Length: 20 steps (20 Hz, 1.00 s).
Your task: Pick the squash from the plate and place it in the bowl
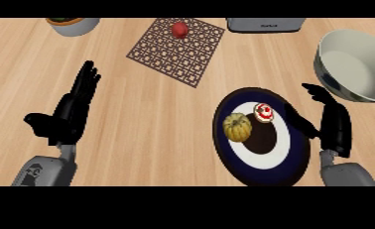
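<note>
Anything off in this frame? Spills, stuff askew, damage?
Only the brown lattice mat sits askew, turned diagonal to the grain of the counter, with a red round fruit on it. Nothing spilled: the ribbed yellow squash lies on the dark-rimmed white plate, and the pale bowl holds nothing.

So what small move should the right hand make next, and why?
Probably shift the open right hand leftward over the ribbed yellow-green squash: it lies untouched on the dark-rimmed white plate, and that hand sits at the plate's right edge.

Single head view; steeply down onto counter (161, 124); near, from robot's side.
</note>
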Each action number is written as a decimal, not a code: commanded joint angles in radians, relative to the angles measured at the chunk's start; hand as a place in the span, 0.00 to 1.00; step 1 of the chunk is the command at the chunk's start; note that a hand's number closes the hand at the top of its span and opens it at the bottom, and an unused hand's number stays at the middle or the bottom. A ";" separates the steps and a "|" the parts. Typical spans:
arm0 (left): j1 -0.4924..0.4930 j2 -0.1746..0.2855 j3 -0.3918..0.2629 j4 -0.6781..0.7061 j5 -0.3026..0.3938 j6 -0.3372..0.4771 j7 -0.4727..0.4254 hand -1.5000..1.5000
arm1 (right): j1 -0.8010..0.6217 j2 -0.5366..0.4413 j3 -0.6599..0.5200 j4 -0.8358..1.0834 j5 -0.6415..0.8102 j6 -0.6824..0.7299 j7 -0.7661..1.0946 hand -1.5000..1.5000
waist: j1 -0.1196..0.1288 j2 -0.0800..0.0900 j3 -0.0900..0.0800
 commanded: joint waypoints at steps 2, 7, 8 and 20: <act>-0.012 -0.030 -0.050 0.005 -0.022 0.012 0.047 0.50 | 0.008 0.171 0.107 -0.016 0.311 -0.331 0.045 0.00 | 0.008 -0.005 0.006; 0.000 -0.038 -0.071 -0.012 -0.041 0.027 0.062 0.50 | -0.002 0.279 0.132 0.038 0.667 -0.399 0.199 0.00 | 0.010 -0.011 0.001; -0.002 -0.032 -0.066 -0.008 -0.031 0.009 0.057 0.50 | -0.036 0.317 0.108 0.075 0.726 -0.391 0.238 0.00 | 0.021 -0.005 0.000; -0.019 -0.051 -0.091 -0.028 -0.057 0.039 0.102 0.50 | -0.156 0.348 0.144 0.041 1.059 0.029 0.938 0.00 | 0.042 -0.009 0.007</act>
